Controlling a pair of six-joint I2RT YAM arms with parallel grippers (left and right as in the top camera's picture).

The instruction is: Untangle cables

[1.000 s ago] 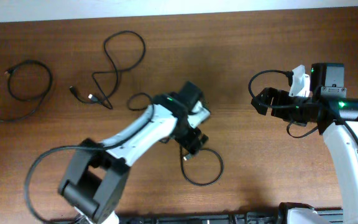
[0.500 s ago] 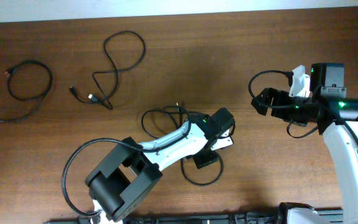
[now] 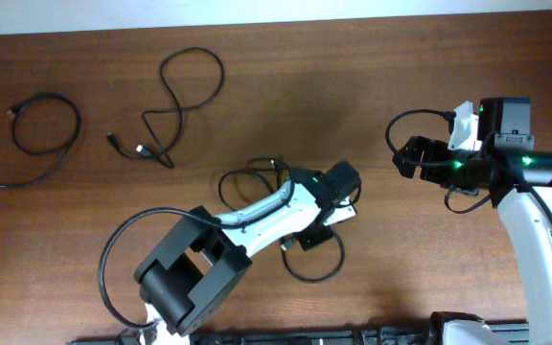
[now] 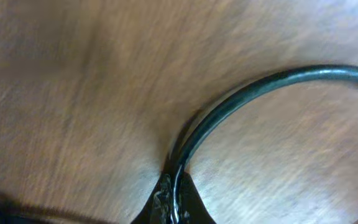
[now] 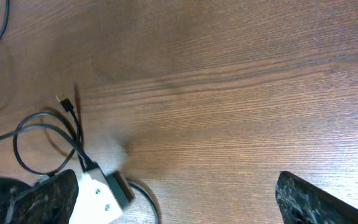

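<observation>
Our left hand point(image 4: 174, 208) is clamped shut on the middle cable point(image 4: 272, 78) to draw it clear; our right hand point(image 3: 401, 158) hangs wide open, empty.

Left arm point(image 3: 257, 206) stretches low toward centre, left gripper point(image 4: 174, 200) pinched tight on a cable point(image 4: 241, 93). Right arm point(image 3: 530, 225) hangs off aside, right gripper point(image 3: 402, 158) spread wide.

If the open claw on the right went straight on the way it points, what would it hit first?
Probably the bare table: the right gripper seems tilted down at it. The left gripper, shut on a cable, sits off to one side, but depth is unclear.
</observation>
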